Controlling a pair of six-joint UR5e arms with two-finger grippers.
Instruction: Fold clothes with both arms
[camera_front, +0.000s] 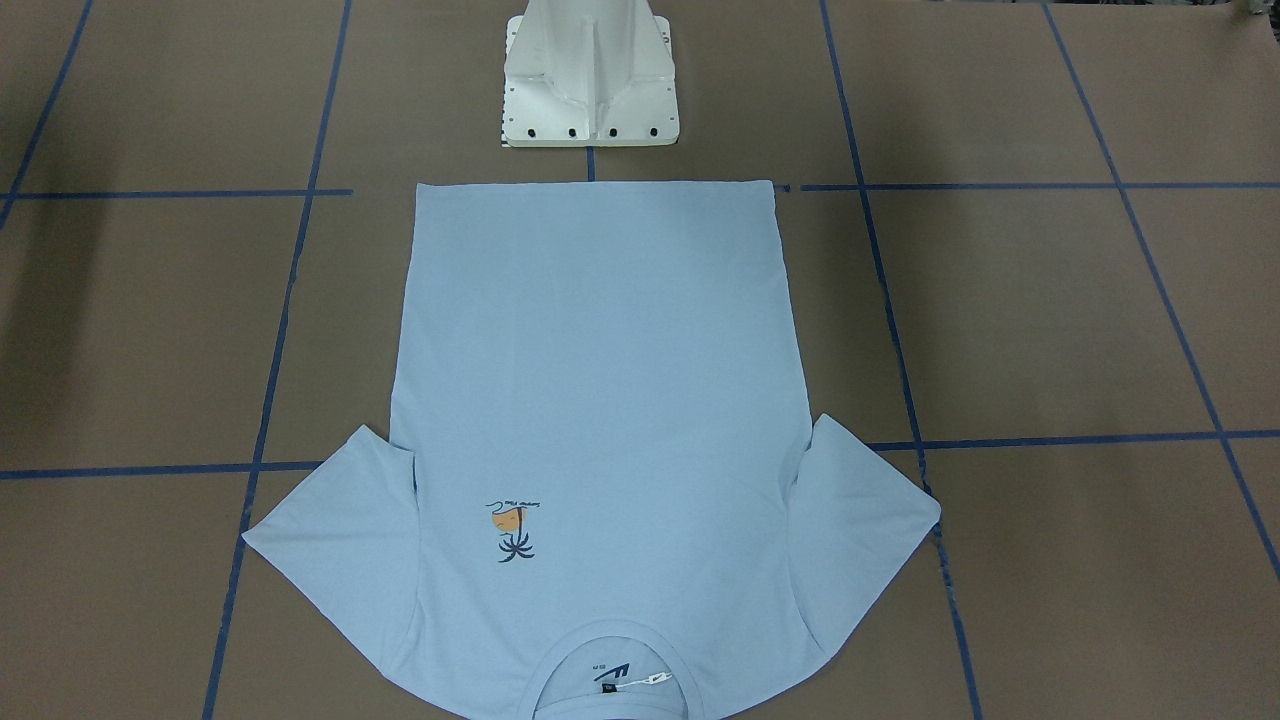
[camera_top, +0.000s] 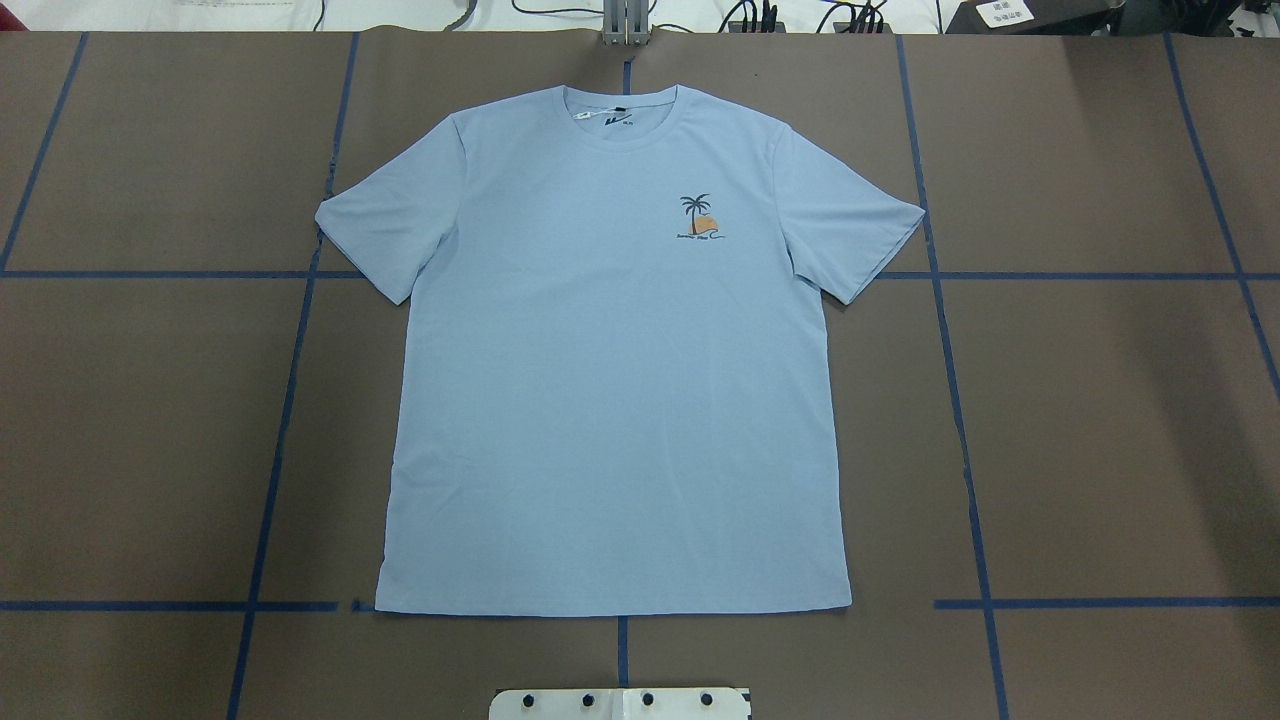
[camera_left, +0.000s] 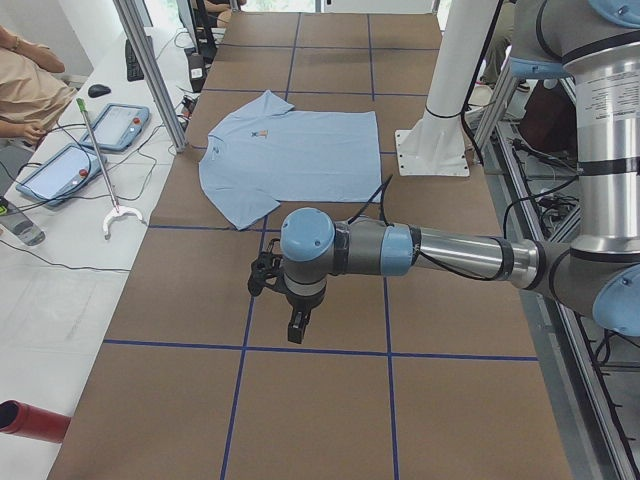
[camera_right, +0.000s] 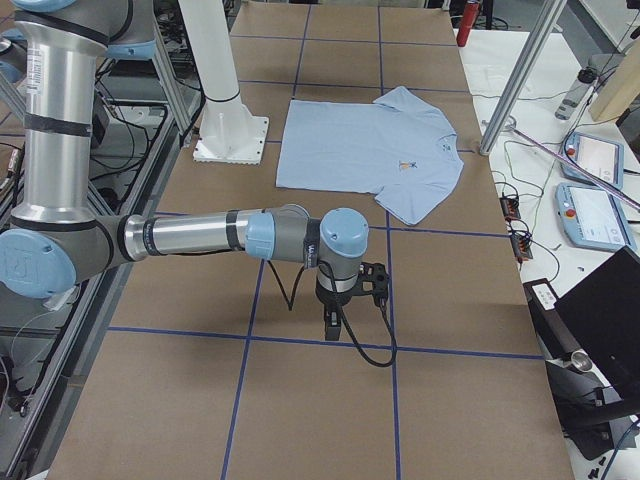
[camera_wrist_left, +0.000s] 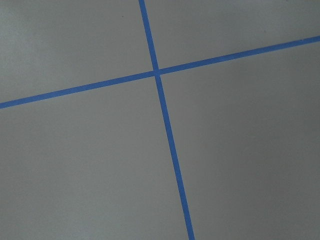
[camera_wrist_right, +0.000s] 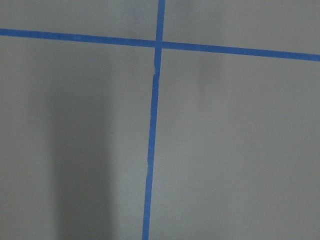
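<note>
One light blue short-sleeved T-shirt (camera_top: 610, 380) lay flat at centre frame on the brown papered bench (camera_top: 1100, 420). Two black two-finger pincers, the left pincer (camera_left: 297, 328) and the right pincer (camera_right: 332, 326), hung well apart from it; released or clenched, I couldn't tell. You needed both sleeves pinched together, evenly.
</note>
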